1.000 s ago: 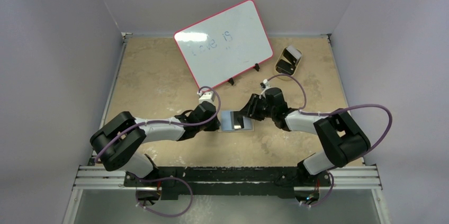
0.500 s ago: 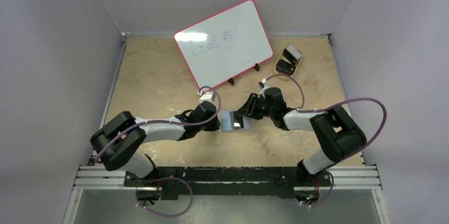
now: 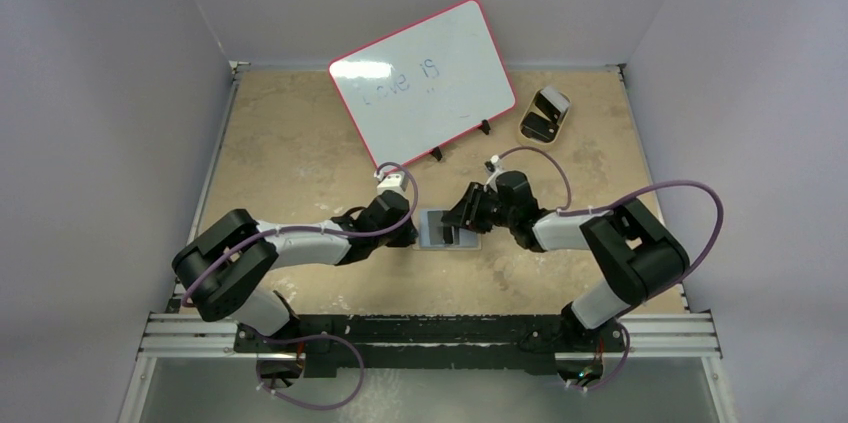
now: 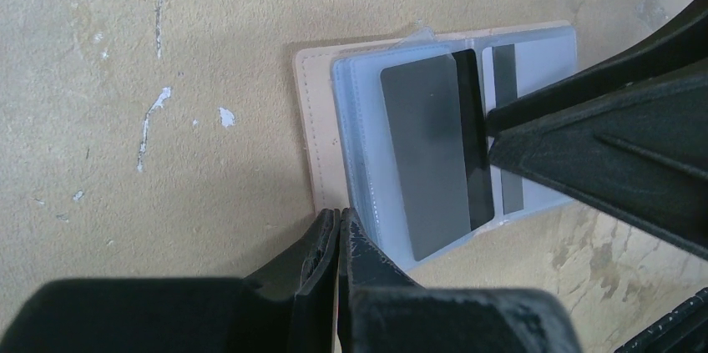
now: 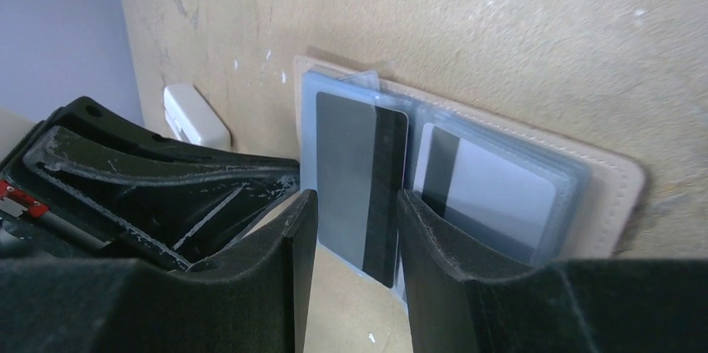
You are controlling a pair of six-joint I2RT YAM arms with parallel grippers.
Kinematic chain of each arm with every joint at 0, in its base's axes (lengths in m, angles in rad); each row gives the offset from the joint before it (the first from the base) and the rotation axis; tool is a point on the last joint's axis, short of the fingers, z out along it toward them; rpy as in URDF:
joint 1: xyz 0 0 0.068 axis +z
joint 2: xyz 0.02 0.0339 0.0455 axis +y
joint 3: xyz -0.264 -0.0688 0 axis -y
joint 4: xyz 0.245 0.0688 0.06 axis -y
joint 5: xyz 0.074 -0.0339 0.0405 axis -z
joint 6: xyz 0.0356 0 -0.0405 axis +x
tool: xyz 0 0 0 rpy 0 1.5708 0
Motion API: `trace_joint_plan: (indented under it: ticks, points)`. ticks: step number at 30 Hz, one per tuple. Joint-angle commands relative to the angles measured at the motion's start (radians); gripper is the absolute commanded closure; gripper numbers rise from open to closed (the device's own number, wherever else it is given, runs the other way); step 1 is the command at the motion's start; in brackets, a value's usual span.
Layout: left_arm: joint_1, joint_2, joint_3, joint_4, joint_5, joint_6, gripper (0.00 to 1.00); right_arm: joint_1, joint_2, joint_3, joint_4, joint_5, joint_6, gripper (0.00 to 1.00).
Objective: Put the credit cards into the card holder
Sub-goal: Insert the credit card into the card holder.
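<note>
The beige card holder [image 3: 428, 240] lies open on the table between both arms, its clear sleeves facing up. A grey card with a dark stripe [image 4: 422, 153] lies on its left half and sticks out of the sleeve toward the centre fold. A pale card [image 5: 493, 194] sits in the other half. My left gripper [image 4: 338, 215] is shut, its tips resting at the holder's leather edge [image 4: 313, 119]. My right gripper [image 5: 356, 203] is open, a fingertip against the grey card's [image 5: 351, 178] protruding edge, pushing it into the sleeve.
A red-rimmed whiteboard [image 3: 425, 78] stands tilted at the back centre. A tan oval tray with a dark interior [image 3: 545, 113] lies at the back right. The left gripper's black body [image 5: 167, 194] sits close beside the right fingers.
My right gripper has moved left, over the open card holder and closer to the left gripper. The left arm and the holder have stayed put.
</note>
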Motion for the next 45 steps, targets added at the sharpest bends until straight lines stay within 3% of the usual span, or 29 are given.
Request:
trace_joint_plan:
  ticks: [1,15,21,26,32,40,45]
  points:
    - [-0.002,0.007,0.019,0.025,0.024,-0.001,1.00,0.037,0.011,-0.005,0.050,-0.030,0.041,0.58]
    - [-0.002,-0.029,0.014,-0.003,0.006,-0.016,1.00,0.088,0.040,0.002,0.102,-0.029,0.052,0.66]
    - [-0.002,-0.111,0.028,-0.109,-0.069,-0.060,0.99,0.089,-0.072,0.056,-0.148,0.035,-0.045,0.60]
    - [-0.002,-0.187,0.032,-0.117,-0.072,-0.108,0.85,0.087,-0.161,0.112,-0.345,0.161,-0.129,0.58]
    - [0.000,-0.197,0.027,-0.030,-0.028,-0.136,0.69,0.087,-0.175,0.144,-0.422,0.232,-0.183,0.66]
    - [0.069,-0.116,-0.033,0.185,0.104,-0.201,0.59,0.087,-0.097,0.147,-0.381,0.211,-0.211,0.74]
    - [0.089,-0.068,-0.041,0.238,0.139,-0.200,0.57,0.087,-0.051,0.125,-0.356,0.217,-0.213,0.78]
